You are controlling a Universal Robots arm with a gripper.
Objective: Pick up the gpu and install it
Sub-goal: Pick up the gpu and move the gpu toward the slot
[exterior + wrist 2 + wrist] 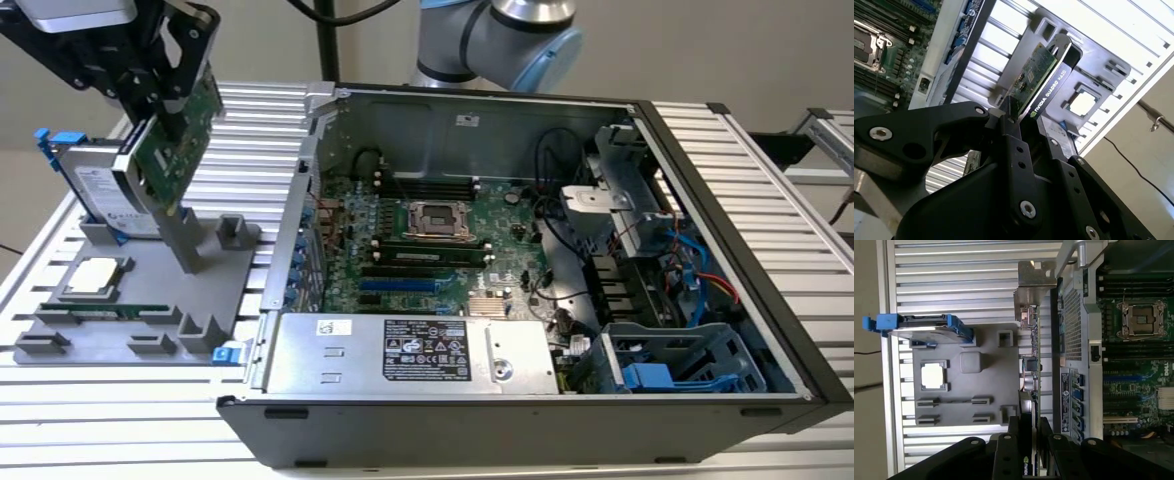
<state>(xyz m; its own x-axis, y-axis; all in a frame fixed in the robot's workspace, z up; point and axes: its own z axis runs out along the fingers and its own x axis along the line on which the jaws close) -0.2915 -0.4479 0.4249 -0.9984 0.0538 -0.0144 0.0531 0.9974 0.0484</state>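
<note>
The black fingers (163, 88) pinch the gpu (183, 150) near its middle, one finger on each face, at the exterior view's left. The card hangs tilted. Its green board faces the case (534, 420) and its silver bracket (182, 235) is at the far end, toward the back.

In the second wrist view the fingers (1013, 135) close on the gpu (1036, 75) around its middle, and the card's green side and black cooler edge both show. In the first wrist view the gpu (1030, 385) is seen edge-on, running from the fingers (1014, 440) out to the bracket (1035, 277). There it lines up between the holder (991, 385) and the case's perforated rear wall (1073, 315).

The holder sits on the ribbed metal surface (787, 160), just beside the case. It carries a hard drive (96, 190) with a blue frame, standing on edge just beside the gpu. A square chip (96, 275) lies flat in a recess, and a thin memory stick (104, 310) sits nearer the front.

The case lies open on the same surface, with its motherboard (427, 235) exposed and a silver power supply (400, 355) along the near side.
</note>
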